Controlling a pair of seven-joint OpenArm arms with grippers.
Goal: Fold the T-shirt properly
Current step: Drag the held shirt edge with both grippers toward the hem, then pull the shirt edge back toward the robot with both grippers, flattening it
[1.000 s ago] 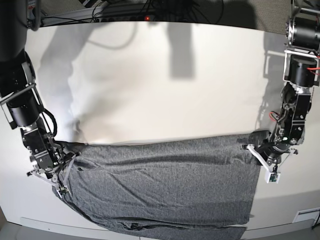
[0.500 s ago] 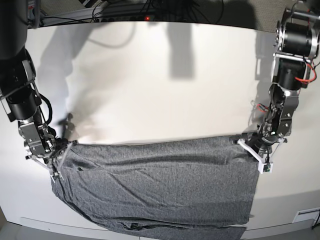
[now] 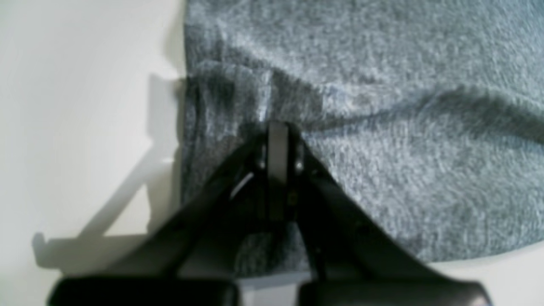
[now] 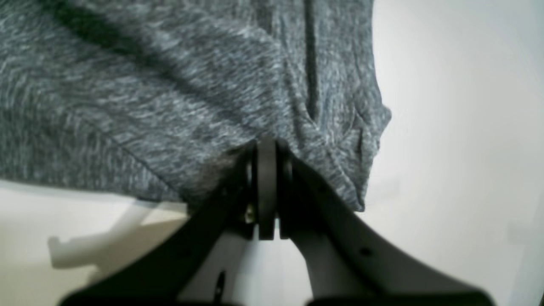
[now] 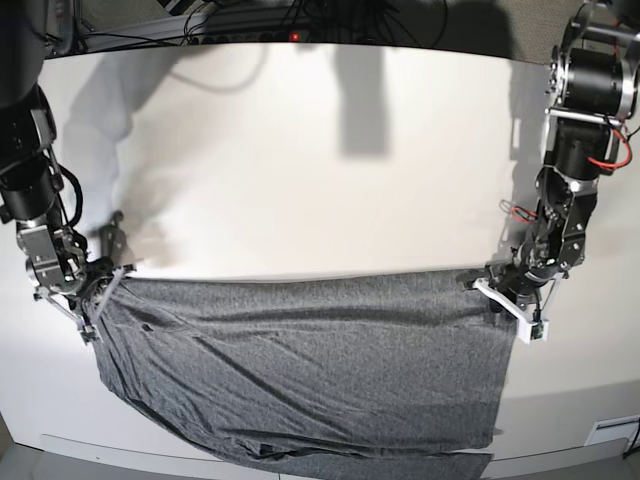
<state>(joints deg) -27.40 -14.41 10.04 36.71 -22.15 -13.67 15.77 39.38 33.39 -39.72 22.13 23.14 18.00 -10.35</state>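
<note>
T-shirt (image 5: 300, 375) is spread across the near half of the white tabletop (image 5: 320, 170), grey heather knit, stretched pretty wide between the two arms. Its far edge runs in a nearly straight line from one arm to the other, while the near edge bunches up and hangs a bit over the front lip of the tabletop.

Left end effector (image 5: 497, 297) is clamped shut on the far corner of the shirt, on the right side of the base view. From the left wrist camera you can see the black fingers (image 3: 278, 148) pinched together with fabric puckered up right at the tip, and creases fanning out from that spot. The shirt's side edge sits just beside it, with bare tabletop past that.

Right end effector (image 5: 97, 290) is doing the same on the opposite far corner. In the right wrist view its fingers (image 4: 265, 170) are closed tight on the cloth, with folds gathering toward the grip and the shirt's edge drooping right next to it.

Diagonal wrinkles run across the middle of the shirt. Cables (image 5: 290, 15) sit along the back edge.
</note>
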